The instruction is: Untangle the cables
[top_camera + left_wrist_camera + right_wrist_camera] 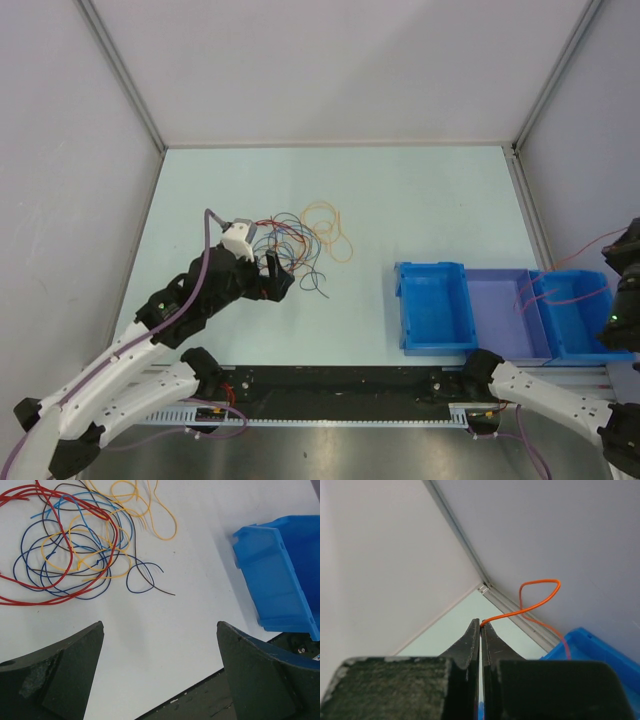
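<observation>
Currently left gripper [160, 630] is hovering, jaws spread, beside the cables [75, 545], bare table [200, 570] running to the blue bin [280, 575]; right gripper [481, 625] is pinching an orange cable [540, 586].

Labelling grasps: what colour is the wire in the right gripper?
Orange; the wire in the right gripper shows best in right wrist view.

Bright, even, diffuse light in all three views. The thin coloured wires [75, 550] throw barely any shadow on the pale matte table [190, 630]; the blue plastic bin [280, 580] casts a faint soft one. Everything's pretty sharp.
</observation>
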`<state>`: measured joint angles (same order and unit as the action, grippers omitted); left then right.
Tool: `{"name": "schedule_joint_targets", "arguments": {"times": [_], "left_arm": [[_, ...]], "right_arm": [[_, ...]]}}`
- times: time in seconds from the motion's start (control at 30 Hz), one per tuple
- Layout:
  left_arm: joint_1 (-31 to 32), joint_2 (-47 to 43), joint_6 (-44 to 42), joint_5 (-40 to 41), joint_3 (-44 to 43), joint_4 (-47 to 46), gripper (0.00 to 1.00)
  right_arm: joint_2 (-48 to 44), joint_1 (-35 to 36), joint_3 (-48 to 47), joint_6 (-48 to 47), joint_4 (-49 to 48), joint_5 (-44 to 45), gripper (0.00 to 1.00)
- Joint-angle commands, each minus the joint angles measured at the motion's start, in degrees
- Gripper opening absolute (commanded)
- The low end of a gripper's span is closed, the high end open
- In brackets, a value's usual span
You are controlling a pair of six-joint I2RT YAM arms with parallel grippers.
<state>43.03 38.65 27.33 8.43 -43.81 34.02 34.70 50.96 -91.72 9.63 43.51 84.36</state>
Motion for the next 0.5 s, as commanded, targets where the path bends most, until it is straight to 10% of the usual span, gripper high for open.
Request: {"name": "schedule_joint_targets", "arguments": {"times": [0.0,0.47], "left_arm": [[0.5,0.2,-0.5,-0.2,0.3,-1.1,1.00],[0.7,-0.9,-0.3,0.3,0.4,-1.1,1.00]], "right_arm": [[7.4,0.5,6.1,-21.3,-20.8,16.4,0.00],[17.0,14.2,16.0,-58.1,-65.6,16.5,0.00]]}}
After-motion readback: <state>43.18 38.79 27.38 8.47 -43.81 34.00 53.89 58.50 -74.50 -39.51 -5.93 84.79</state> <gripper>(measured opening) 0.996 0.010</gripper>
